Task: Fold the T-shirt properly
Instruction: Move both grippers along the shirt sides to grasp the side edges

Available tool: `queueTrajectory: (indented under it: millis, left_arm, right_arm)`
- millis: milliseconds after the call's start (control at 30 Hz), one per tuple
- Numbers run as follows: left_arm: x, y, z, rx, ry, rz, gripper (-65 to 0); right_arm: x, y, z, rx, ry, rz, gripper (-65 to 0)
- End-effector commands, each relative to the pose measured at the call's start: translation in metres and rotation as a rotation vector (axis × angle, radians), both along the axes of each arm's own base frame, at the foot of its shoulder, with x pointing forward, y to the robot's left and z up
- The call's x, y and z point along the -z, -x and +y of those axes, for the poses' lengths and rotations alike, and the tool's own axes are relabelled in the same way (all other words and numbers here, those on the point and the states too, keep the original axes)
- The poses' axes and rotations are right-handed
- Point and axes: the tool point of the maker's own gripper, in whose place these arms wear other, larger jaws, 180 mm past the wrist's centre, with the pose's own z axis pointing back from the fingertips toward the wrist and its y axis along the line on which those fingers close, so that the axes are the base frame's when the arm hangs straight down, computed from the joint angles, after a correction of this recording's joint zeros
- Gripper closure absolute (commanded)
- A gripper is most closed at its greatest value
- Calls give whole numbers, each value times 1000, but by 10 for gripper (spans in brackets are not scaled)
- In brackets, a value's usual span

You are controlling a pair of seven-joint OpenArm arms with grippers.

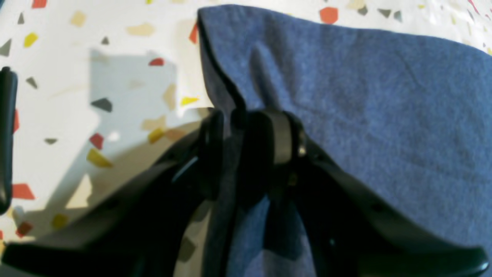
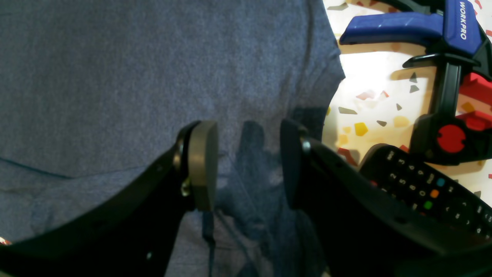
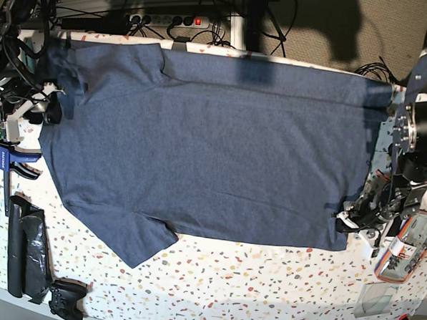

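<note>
The dark navy T-shirt (image 3: 214, 153) lies spread flat across the speckled table (image 3: 249, 291), sleeves towards the base view's left. At its lower right hem corner my left gripper (image 3: 346, 223) is still part open around it. The left wrist view shows that gripper (image 1: 250, 123) with its fingers apart at the edge of the blue cloth (image 1: 365, 96), not yet pinching it. My right gripper (image 3: 59, 102) is over the shirt's left end, by the upper sleeve. In the right wrist view it (image 2: 248, 154) stands open, one pad (image 2: 201, 165) on each side of flat cloth (image 2: 115, 77).
A blue and black bar clamp (image 2: 403, 27) and a black remote control (image 2: 419, 188) sit just off the shirt's edge by my right gripper. A long black object (image 3: 26, 258) and a game controller (image 3: 66, 299) lie at the front left. A small box (image 3: 402, 256) sits at the right.
</note>
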Motion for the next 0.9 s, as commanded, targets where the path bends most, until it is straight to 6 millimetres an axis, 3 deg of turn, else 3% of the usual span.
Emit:
queueTrajectory:
  millis: [0,100,200,233,400,600,767,867]
  left_arm:
    - [-18,-16,3,-2,-27,-43,-181]
    - [-13,-14,2,20,-76,-24,-149]
    - [-9,-10,2,20,-75,-17,-17]
    - [-8,-9,2,20,-75,-17,0]
    - [-6,-8,7,7,-76,-45,0]
    - [-1,-2,13,-7,-76,-66,0]
    - [0,0,15,-8,-77,-59,0]
    - [7,5,13,0,-79,-23,0]
  right_arm:
    - [-13,-6,-3,-12,19,-36,-266]
    - [-11,-5,-3,-12,21,-26,-266]
    - [-12,-5,-3,-12,20,-29,-266]
    - [-12,-6,-3,-12,20,-34,-266]
    - [-28,-17,-1,-15,8,-143,-266]
    - [-63,-50,5,-35,0,-303,-267]
    - [-70,-94,39,-186,32,-274,-267]
    - [-60,-124,34,-170,113,-200,-267]
